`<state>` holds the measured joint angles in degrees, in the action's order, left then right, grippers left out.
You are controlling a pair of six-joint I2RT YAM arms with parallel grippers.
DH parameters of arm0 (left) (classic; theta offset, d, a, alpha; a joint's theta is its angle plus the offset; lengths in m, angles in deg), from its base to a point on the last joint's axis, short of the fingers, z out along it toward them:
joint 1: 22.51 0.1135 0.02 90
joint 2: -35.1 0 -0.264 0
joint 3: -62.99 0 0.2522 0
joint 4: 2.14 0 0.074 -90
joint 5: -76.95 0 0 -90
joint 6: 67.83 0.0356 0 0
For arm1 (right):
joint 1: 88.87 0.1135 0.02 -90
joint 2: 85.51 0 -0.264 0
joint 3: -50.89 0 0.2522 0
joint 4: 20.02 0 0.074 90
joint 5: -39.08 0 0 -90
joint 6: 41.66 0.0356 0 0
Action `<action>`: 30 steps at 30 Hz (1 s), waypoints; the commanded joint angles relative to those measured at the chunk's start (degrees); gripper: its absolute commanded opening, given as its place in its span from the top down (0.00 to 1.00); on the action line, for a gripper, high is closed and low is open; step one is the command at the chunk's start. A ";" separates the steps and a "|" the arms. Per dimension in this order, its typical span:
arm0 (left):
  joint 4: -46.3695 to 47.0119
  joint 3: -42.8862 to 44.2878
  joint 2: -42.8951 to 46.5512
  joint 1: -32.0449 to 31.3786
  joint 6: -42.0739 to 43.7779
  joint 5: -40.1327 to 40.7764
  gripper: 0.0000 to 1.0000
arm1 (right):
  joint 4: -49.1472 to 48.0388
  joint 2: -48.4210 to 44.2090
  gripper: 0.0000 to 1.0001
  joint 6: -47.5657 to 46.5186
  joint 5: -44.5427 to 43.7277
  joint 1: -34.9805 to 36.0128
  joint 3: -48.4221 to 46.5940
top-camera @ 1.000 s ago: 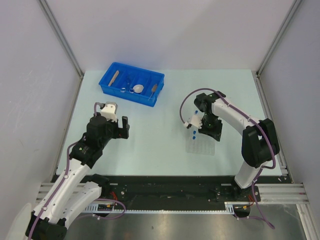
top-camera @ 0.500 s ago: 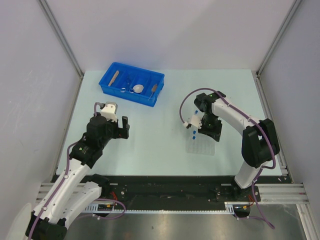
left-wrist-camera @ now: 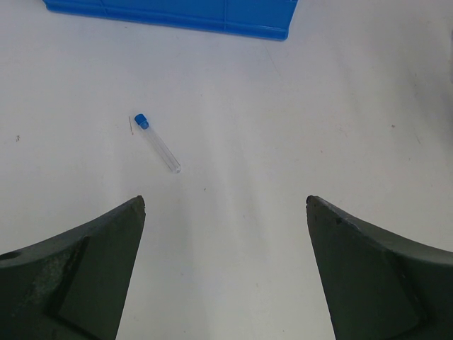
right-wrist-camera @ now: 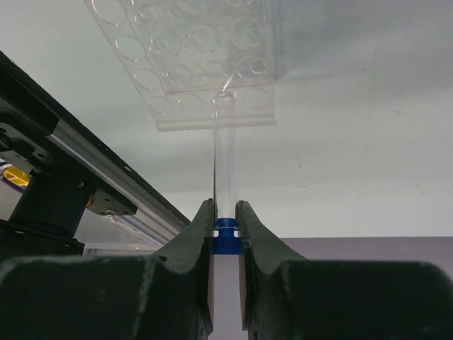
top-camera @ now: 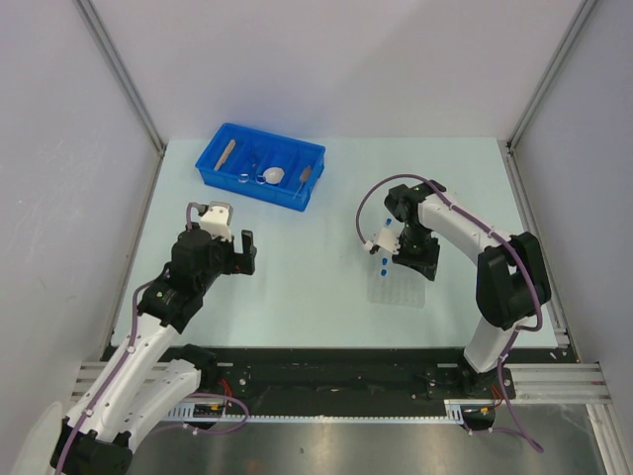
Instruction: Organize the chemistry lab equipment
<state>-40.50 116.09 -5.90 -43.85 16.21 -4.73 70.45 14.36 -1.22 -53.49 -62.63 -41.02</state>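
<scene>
1. Table (top-camera: 316,213): blue bin (top-camera: 253,190) far left, clear rack (right-wrist-camera: 191,57) near right.
2. Step in hand, as I judge it: filling the rack.
3. Right hand (right-wrist-camera: 226,212) pinches a tube (right-wrist-camera: 225,156) by its cap, tip at an edge hole. Next: release it.
4. Left hand (left-wrist-camera: 226,205) is wide and empty above a loose tube (left-wrist-camera: 157,142) lying on the table.

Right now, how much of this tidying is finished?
Done: wooden stick, white dish and brown-handled tool lie in the blue bin. In hand: the right claw pinches a blue-capped tube by its cap, aimed at the clear rack. To do: a second tube lies loose on the table before the open left claw.
</scene>
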 commanded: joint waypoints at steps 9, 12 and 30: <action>1.66 0.04 0.03 0.34 2.79 -1.20 0.00 | 5.56 1.73 0.75 1.13 0.19 0.65 -1.13; 1.75 0.04 -0.05 0.34 2.79 -1.29 0.00 | 4.94 1.29 0.70 1.31 0.90 0.66 -1.13; 1.75 -0.04 -0.14 0.34 2.62 -1.46 0.00 | 5.30 -3.28 0.66 2.27 17.86 -2.86 -8.16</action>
<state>-40.50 116.07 -6.03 -43.85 16.21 -4.84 70.47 15.04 0.31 -40.61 -63.96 -46.13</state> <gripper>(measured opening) 0.996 0.334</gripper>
